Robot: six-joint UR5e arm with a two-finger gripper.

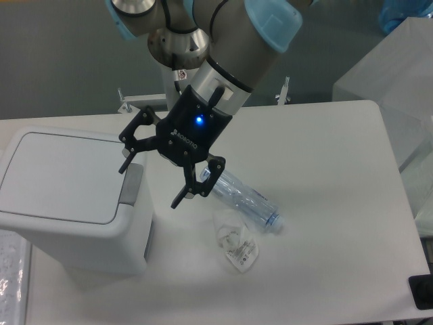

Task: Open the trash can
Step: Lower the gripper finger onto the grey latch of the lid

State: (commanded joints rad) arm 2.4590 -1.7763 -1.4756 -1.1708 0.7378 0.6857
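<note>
The trash can (64, 196) is a boxy white bin at the left of the table, its flat lid down. Its grey push-button latch (131, 183) sits at the right rim. My gripper (150, 183) hangs just right of the latch, open and empty. One black finger (128, 157) hovers over the lid's right edge above the latch. The other finger (186, 191) is over the table near the bottle. I cannot tell whether the finger touches the bin.
A crushed clear plastic bottle (247, 201) lies on the white table (325, 169) right of the gripper. A crumpled clear wrapper (237, 249) lies in front of it. A translucent box (389, 68) stands at the far right.
</note>
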